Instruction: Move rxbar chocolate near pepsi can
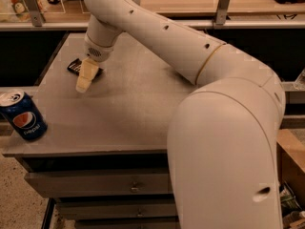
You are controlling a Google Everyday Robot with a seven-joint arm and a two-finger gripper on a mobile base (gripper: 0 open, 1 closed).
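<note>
The rxbar chocolate (75, 67) is a small flat black wrapper lying on the grey table top (133, 104) at the far left. My gripper (85, 79) reaches down just over its right end and covers part of it. The pepsi can (22, 115), blue with the globe logo and a silver top, stands upright at the table's front left corner, well apart from the bar.
My large white arm (219, 128) fills the right half of the view and hides that side of the table. Drawers (100, 187) sit under the table top. A wooden shelf with metal posts (223, 4) runs behind the table.
</note>
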